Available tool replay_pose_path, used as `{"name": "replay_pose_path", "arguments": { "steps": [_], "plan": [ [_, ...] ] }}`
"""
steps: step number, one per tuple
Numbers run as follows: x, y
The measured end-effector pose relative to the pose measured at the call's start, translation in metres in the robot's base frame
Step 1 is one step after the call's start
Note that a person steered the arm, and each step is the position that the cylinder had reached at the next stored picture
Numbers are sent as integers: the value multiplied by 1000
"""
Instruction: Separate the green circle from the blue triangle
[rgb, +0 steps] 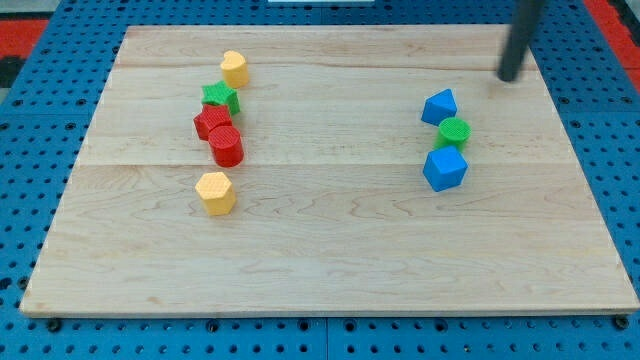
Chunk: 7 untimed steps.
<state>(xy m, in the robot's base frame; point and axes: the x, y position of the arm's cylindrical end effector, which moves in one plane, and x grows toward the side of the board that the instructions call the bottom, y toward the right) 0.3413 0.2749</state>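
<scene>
The green circle (454, 131) sits at the view's right, touching the blue triangle (439, 106) just above it and a blue cube (445, 168) just below it; the three form a short column. My tip (510, 76) is at the view's upper right, apart from the blocks, above and to the right of the blue triangle.
At the view's left stand a yellow block (234, 68), a green star (220, 97), a red block (211, 121) and a red cylinder (227, 146) in a cluster, with a yellow hexagon (215, 192) below. The wooden board (330, 250) lies on a blue pegboard.
</scene>
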Motion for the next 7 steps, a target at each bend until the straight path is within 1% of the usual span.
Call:
{"name": "replay_pose_path", "arguments": {
  "steps": [1, 2, 3, 4, 5, 6, 7],
  "plan": [
    [76, -40],
    [96, -153],
    [49, -165],
    [56, -104],
    [38, -113],
    [10, -141],
    [-5, -197]
  ]
}}
